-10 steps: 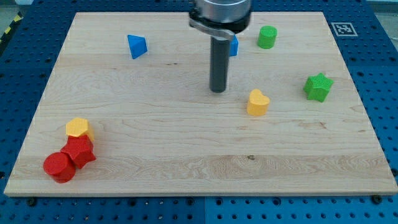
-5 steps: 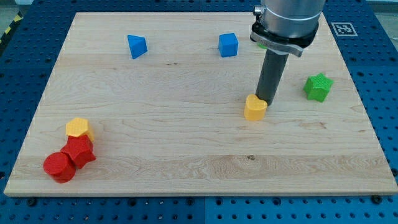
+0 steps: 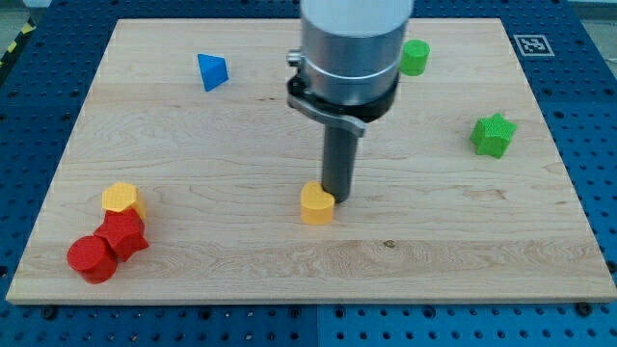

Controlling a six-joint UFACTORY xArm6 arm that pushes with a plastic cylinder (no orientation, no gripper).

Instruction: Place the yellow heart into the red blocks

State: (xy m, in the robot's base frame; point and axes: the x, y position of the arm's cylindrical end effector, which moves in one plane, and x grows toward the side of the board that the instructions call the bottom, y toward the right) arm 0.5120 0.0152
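Note:
The yellow heart point(image 3: 316, 204) lies on the wooden board point(image 3: 289, 260) a little below the middle. My tip point(image 3: 337, 200) touches the heart's upper right side. Two red blocks sit at the view's bottom left: a red cylinder point(image 3: 91, 258) and a red faceted block point(image 3: 124, 234), touching each other. A yellow hexagonal block point(image 3: 120, 199) rests against the top of the red faceted block. The heart is far to the right of the red blocks.
A blue triangular block point(image 3: 212, 71) lies at the upper left. A green cylinder point(image 3: 415, 57) is at the top right, beside the arm's body. A green star point(image 3: 493, 134) sits at the right. The arm hides the board's top middle.
My tip has moved left and down, pushing the yellow heart from right of centre toward the lower middle. The arm now covers the blue cube.

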